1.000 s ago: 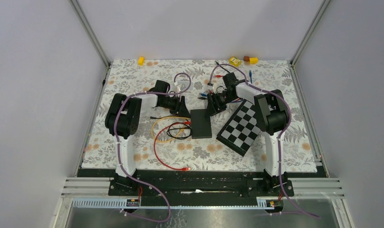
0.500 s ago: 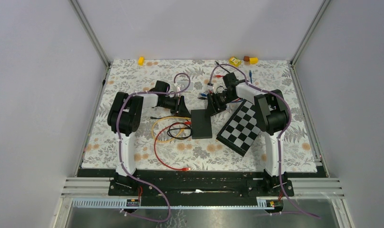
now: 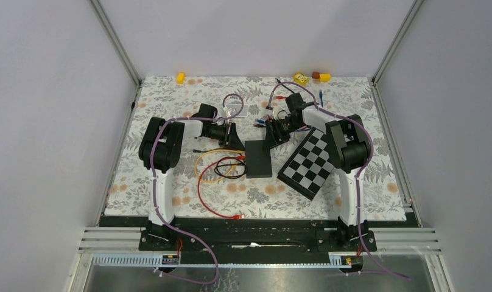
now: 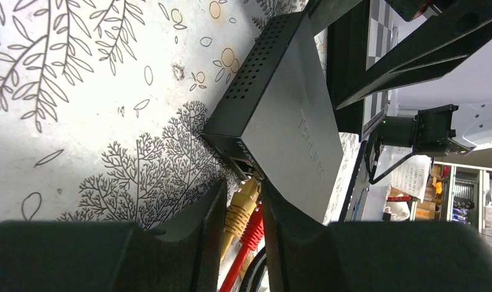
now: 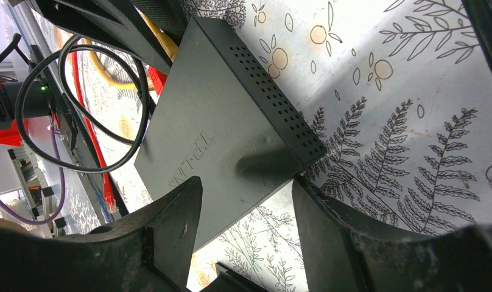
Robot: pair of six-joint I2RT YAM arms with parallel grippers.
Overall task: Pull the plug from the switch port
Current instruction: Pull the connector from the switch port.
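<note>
Grasp stage, just ahead of extraction. Shows the left gripper point(image 4: 243, 185) with jaws narrow, straddling the yellow plug point(image 4: 240, 210) right at the port face of the switch point(image 4: 286, 115); contact between pads and boot not discernible. Shows the right gripper point(image 5: 246, 182) with jaws wide, poised over the far end of the switch, opposite the ports; touching or merely hovering, impossible to tell. Plug seated in its port, hence task judged barely begun.

Next move, by judgement: calls for a firm pinch on the boot, with any latch tab pressed, then a straight draw away from the port along the cable line, the switch braced against sliding.

Switch: flat black box with vented sides, lying flat on the leaf-printed cloth point(image 4: 79, 91) mid-table, just beside the checkerboard point(image 3: 310, 163). Yellow plug: tapered boot in the port nearest the corner, with a red plug point(image 4: 251, 230) close alongside. Risk of snagging that red neighbour judged real.
</note>
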